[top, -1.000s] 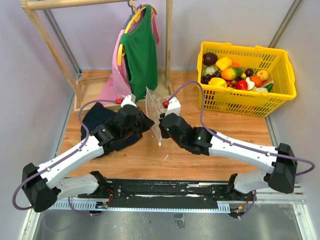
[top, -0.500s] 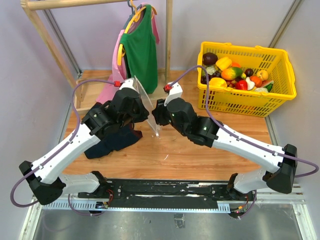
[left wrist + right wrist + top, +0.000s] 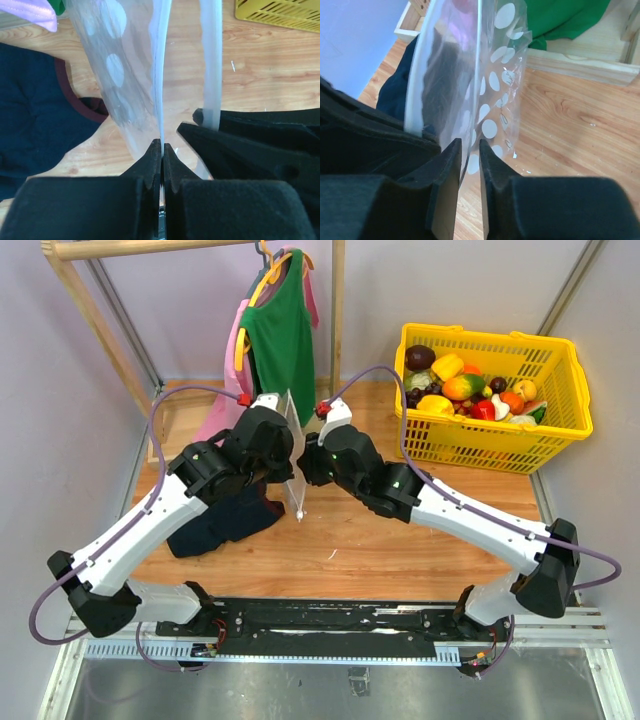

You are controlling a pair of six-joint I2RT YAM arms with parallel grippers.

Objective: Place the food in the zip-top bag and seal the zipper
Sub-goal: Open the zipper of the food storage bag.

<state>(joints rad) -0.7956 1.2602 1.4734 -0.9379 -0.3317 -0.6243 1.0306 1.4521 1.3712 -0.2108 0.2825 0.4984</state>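
The zip-top bag (image 3: 296,445) is clear with white dots and hangs edge-on between my two grippers above the wooden table. My left gripper (image 3: 286,458) is shut on one side of the bag's top edge; in the left wrist view its jaws (image 3: 162,145) pinch the thin zipper strip (image 3: 161,75). My right gripper (image 3: 305,462) holds the opposite side; in the right wrist view (image 3: 470,146) the bag's rim runs between its nearly closed jaws. The dotted bag wall (image 3: 496,80) hangs below and holds nothing. The food (image 3: 468,388) lies in the yellow basket.
The yellow basket (image 3: 490,340) stands at the back right. A dark navy cloth (image 3: 222,522) lies on the table under the left arm. A green shirt (image 3: 280,340) and a pink one hang from a wooden rack (image 3: 90,300) at the back.
Both arms have risen and moved toward the back with the bag held between them. The bag's lower edge has come up from the table.
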